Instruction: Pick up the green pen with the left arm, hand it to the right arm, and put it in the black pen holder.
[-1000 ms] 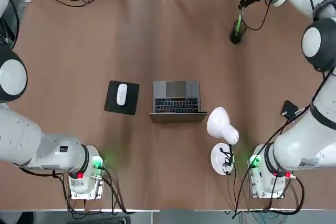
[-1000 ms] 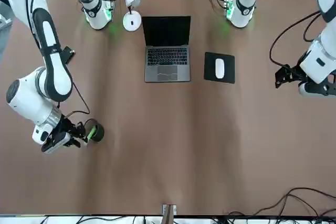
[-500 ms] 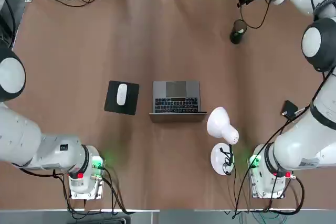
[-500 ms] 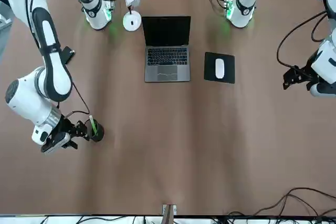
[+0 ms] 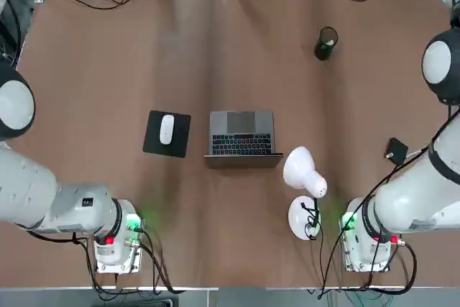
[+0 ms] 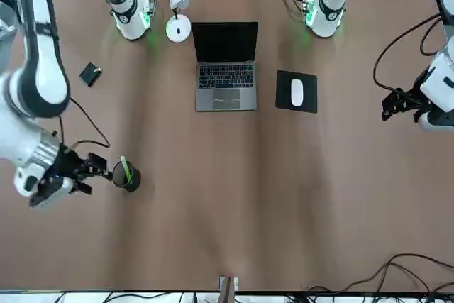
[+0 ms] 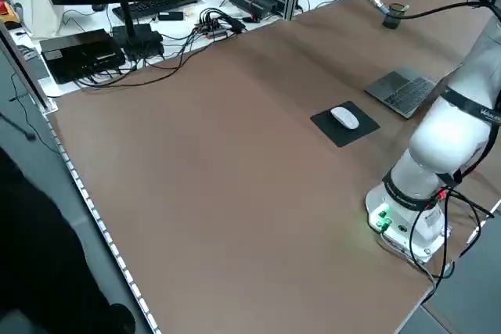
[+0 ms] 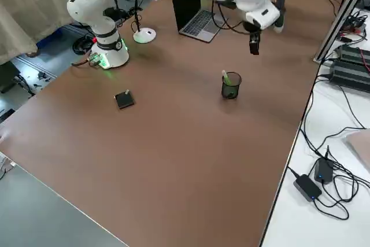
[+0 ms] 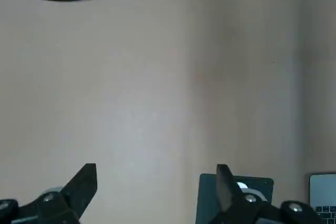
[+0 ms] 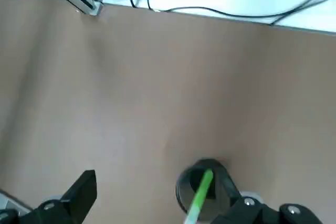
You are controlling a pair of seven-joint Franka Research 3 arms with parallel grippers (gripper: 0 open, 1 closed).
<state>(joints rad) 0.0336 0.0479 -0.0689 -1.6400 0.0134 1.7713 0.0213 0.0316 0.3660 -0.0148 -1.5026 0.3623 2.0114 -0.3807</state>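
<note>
Fingers of the right arm's black two-finger hand (image 10: 155, 198) are standing wide apart and holding nothing, since the thin, straight, bright light-green plastic pen (image 10: 199, 194) is sitting in the small black cylindrical mesh pen holder (image 10: 195, 188) just below the hand, leaning against the round rim with its upper end sticking out. From across the counter, the right hand (image 6: 96, 170) is hanging just beside the holder (image 6: 127, 177), apart from it, which I judge to mean the drop is done and the task is essentially complete. The pen (image 8: 226, 77) is tilting because the cup is wider than its slim, smooth barrel (a loose fit). The left arm's black hand (image 9: 155, 195) is also spread wide and empty, hovering over the matte brown counter (image 5: 237, 55), well apart from the holder, near the flat black mouse pad (image 5: 167, 134) carrying a glossy white rounded mouse (image 5: 167, 129).
</note>
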